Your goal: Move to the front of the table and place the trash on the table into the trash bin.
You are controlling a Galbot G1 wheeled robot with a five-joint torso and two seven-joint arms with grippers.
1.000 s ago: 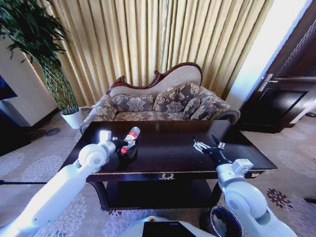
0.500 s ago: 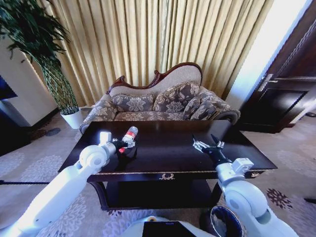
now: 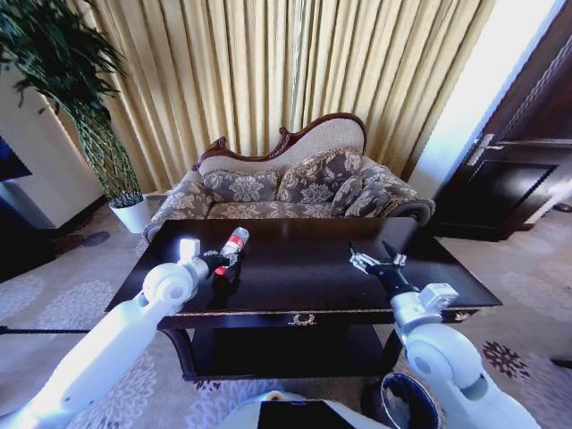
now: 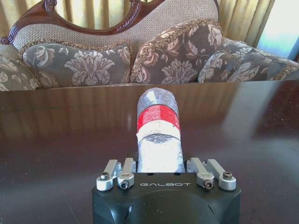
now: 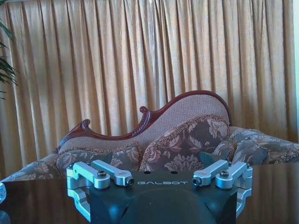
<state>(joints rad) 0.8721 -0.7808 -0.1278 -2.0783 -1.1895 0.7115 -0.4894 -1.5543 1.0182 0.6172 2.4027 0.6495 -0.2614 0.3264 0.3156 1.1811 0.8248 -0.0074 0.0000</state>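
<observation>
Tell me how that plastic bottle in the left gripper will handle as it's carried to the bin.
The bottle looks clear and empty, so it is probably light. Its thin crinkled wall may flex or dent under the jaws of the left gripper. Round and smooth, it could slip in the grip, and would likely roll if dropped on the glossy table.

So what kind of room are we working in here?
Looks like a sitting room, perhaps a hotel lounge: a floral sofa behind the dark table, gold curtains, patterned carpet and a potted plant.
</observation>
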